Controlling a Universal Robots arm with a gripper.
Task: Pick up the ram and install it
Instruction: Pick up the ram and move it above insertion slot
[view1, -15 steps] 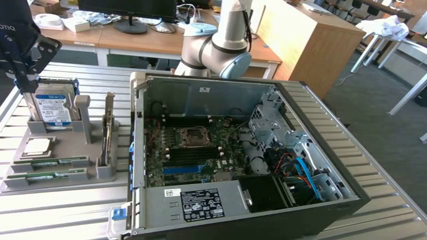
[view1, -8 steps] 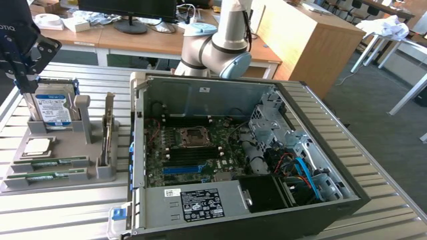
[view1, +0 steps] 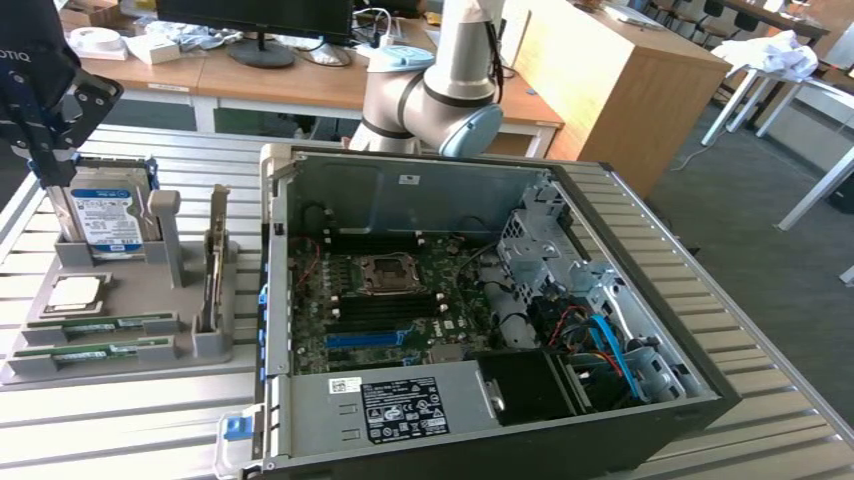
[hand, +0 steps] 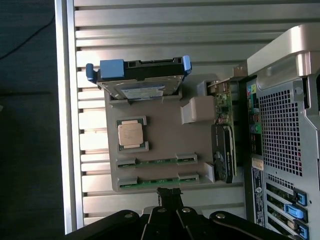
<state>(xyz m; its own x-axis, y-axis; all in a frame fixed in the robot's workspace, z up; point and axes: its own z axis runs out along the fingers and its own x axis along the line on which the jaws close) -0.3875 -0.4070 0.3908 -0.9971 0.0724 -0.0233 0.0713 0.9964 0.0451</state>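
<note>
Overhead, hovers with "OTIQ"-lettered gripper (hand: 169, 192) pinched shut, empty, above ram (hand: 157, 181) lying in grey holder (hand: 165, 135) beside blue-labelled hard drive (hand: 142, 86).

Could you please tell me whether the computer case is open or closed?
Open: the exterior view looks straight into the computer case, with the motherboard and cables exposed.

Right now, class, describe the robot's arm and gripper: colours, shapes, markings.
The arm is a silver-grey tube with rounded joints and a pale blue cap. The gripper is black, with white lettering on its body.
</note>
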